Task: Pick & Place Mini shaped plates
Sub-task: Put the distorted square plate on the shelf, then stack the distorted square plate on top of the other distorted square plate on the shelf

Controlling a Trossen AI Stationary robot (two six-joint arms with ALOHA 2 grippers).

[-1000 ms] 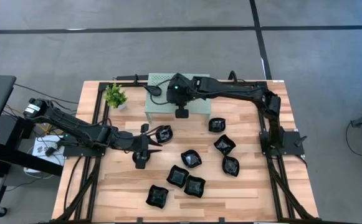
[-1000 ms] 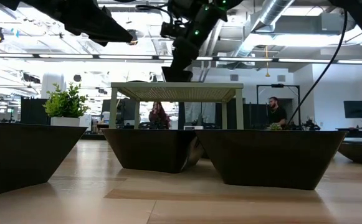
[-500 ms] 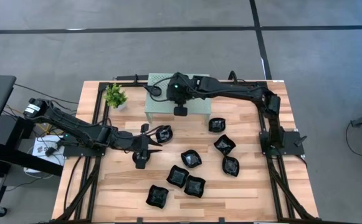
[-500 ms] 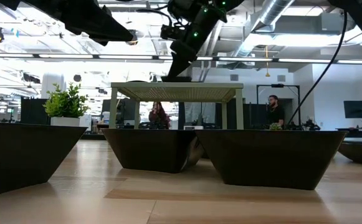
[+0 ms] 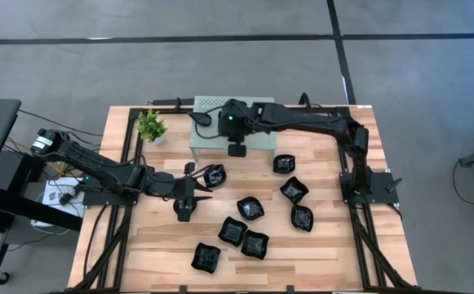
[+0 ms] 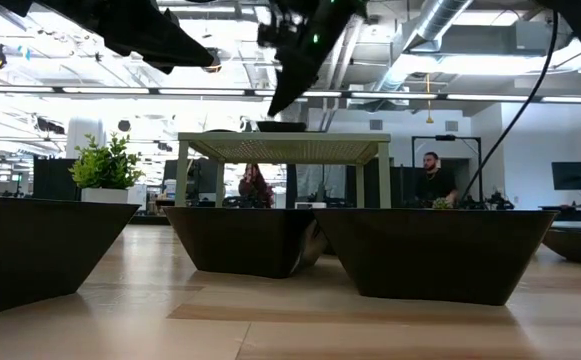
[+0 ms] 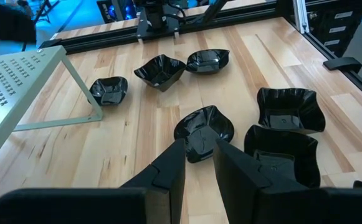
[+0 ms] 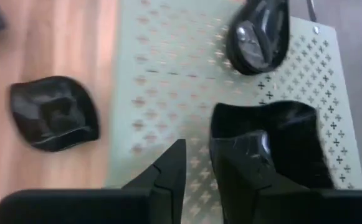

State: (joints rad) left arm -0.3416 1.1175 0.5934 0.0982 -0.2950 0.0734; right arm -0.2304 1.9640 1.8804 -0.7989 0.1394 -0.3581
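Lifting off the perforated green stand (image 5: 220, 139), the right gripper (image 6: 288, 95) now hangs higher than half a second ago, its jaws parted and holding nothing. The square black plate (image 8: 274, 140) it carried lies on the stand beside a round one (image 8: 258, 34). The left gripper (image 5: 189, 196) has not moved, fingers (image 7: 168, 171) slightly apart and empty above the table (image 5: 163, 245), near the other mini plates (image 5: 250, 208).

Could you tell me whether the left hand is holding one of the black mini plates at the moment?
No. In the left wrist view the left hand has nothing between its fingers, and the nearest black plate lies on the wooden table beyond them.
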